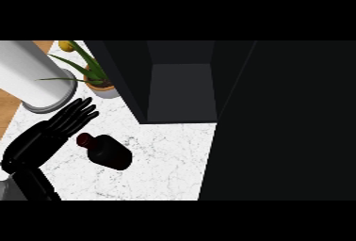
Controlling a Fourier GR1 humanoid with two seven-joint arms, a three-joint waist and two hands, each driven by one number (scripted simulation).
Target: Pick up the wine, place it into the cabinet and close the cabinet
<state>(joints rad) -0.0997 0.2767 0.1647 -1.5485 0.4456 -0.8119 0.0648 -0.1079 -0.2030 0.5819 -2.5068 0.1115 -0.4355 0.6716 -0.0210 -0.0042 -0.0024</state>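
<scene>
A dark red wine bottle stands upright on the white marble counter. My left hand is just to the left of it with fingers straight and spread, not touching the bottle. A dark cabinet stands open at the back, its grey inner shelf bare. Its wide black door swings out and fills the right side of the view. My right hand does not show.
A white cylinder stands at the back left. Beside it is a potted plant with long green leaves. A strip of wooden surface runs along the far left edge.
</scene>
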